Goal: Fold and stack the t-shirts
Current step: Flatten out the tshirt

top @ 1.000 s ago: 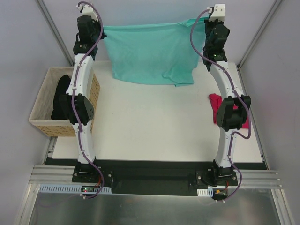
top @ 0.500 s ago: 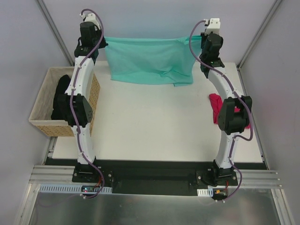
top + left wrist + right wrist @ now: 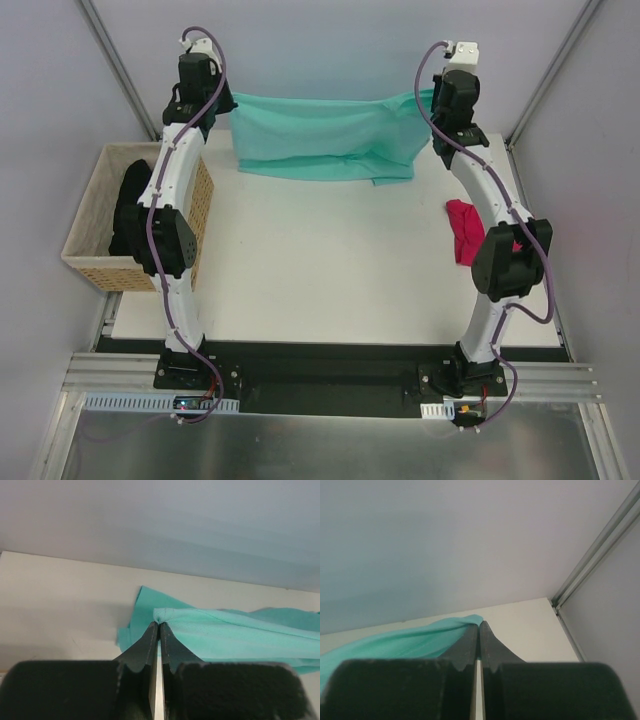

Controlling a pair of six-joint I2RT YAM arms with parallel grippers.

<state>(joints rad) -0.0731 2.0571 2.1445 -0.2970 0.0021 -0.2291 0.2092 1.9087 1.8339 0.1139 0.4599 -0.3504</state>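
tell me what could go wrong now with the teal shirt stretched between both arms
The left tool and right tool each pinch only a thin edge of the teal shirt, so a corner may slip free. Its lower right part is bunched, so it may end up creased when laid flat.

Plain teal-green t-shirt, plain magenta-pink t-shirt. Black t-shirts; tan basket, woven pattern. Table white, walls pale grey.

Teal t-shirt across the table far edge
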